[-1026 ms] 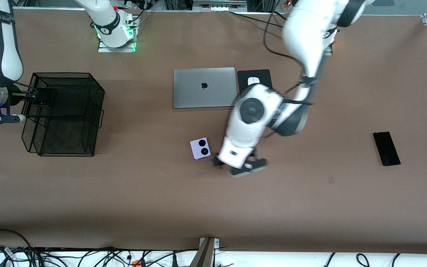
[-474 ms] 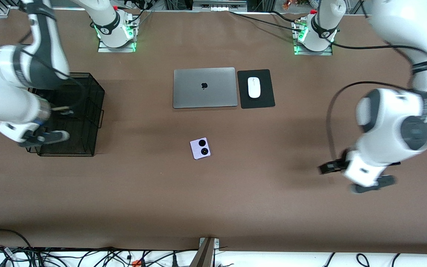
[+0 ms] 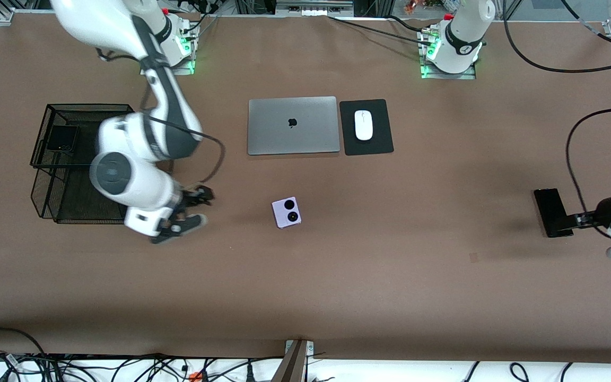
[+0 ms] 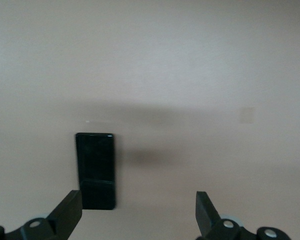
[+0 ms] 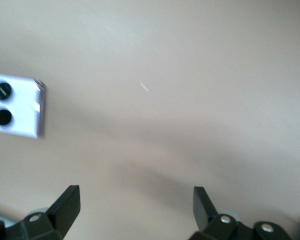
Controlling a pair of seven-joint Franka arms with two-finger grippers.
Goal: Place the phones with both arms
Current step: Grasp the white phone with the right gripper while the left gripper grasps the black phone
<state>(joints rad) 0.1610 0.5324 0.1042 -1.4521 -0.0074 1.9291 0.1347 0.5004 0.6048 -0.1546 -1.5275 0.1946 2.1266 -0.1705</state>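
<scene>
Three phones: folded black phone [image 3: 63,139] lies in the wire basket [image 3: 51,111] near the tabletop's edge at the right arm's end; lilac phone [image 3: 286,212] lies mid-table, nearer the front camera than the laptop [image 3: 293,125]; long black phone [image 3: 551,210] lies near the edge at the left arm's end.
Right gripper [image 3: 191,209]: fingers spread, empty, over bare tabletop between basket and lilac phone.
Left gripper [image 3: 576,218]: fingers spread, empty, at the long black phone's end that lies nearer the front camera.
Step in hand: likely each arm closing on its own phone.
Doing it well: centre the spread fingers across each phone's short width, come down square, and close only when both fingertips sit at the sides.
Edges: long phone sits close to the tabletop's end, so little margin there.
Open room: wide bare tabletop around the lilac phone; mouse [image 3: 363,124] and laptop sit side by side.
</scene>
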